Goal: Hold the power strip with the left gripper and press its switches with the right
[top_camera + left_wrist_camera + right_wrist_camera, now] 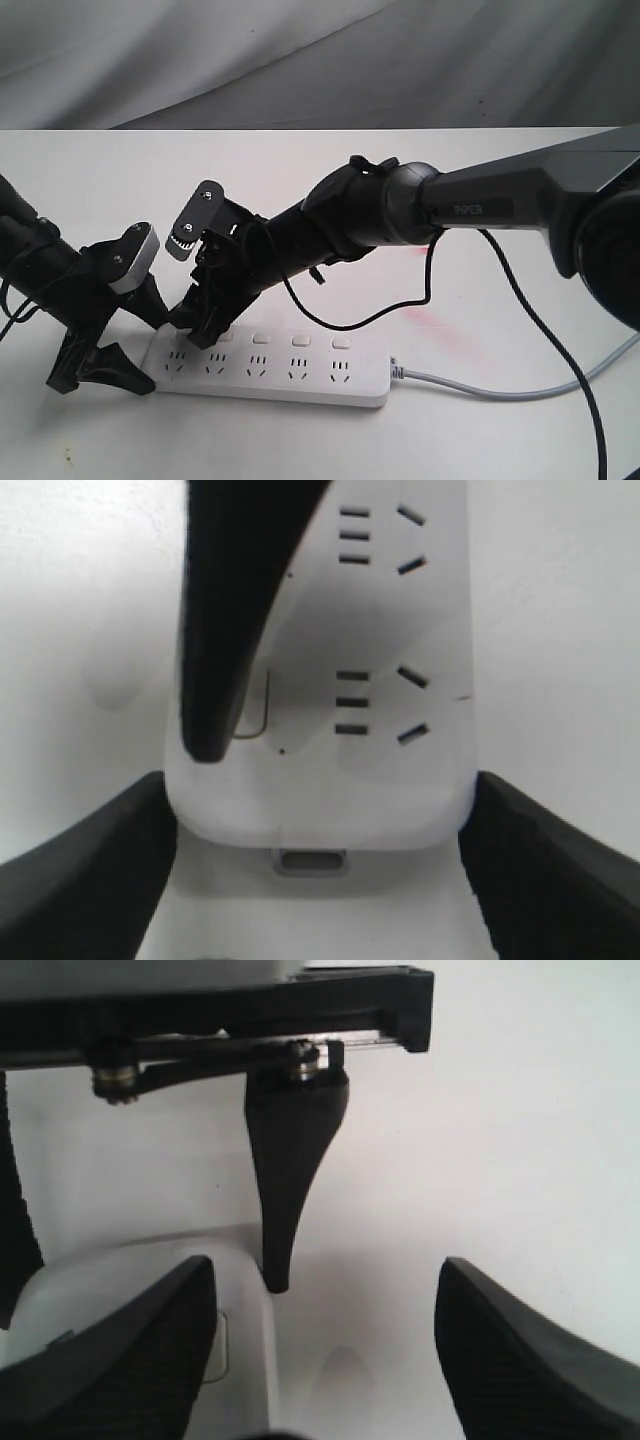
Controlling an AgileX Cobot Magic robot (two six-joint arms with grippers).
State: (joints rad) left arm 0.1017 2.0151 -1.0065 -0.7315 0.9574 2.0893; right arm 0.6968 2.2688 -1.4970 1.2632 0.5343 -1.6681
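Power strip [280, 386], a long white rounded plastic bar with outlet sets and a row of small square white switches [300, 341] along its far edge, is laid lengthwise on the white table [450, 440], toward the near side and left of the middle. Its left end is clamped between the two pointed black fingers [90, 880] of the left gripper [142, 345] [315, 880], the slim black one with a rounded light grey block [135, 260]; in the left wrist view both fingers are seen pressed against the strip's sides. Just to the right, the right gripper [200, 335] [325, 1360], black with a grey screwed metal plate [200, 215] on a glossy dark arm marked PIPER, is set down on the strip's left part. Its jaws are spread apart: one finger [215, 630] is placed over the leftmost switch, most of which is hidden beneath it, while the other is seen off the strip, above the table. Whether that switch is pushed in cannot be told. A thin grey cord [500, 386] is led from the strip's right end toward the right edge.
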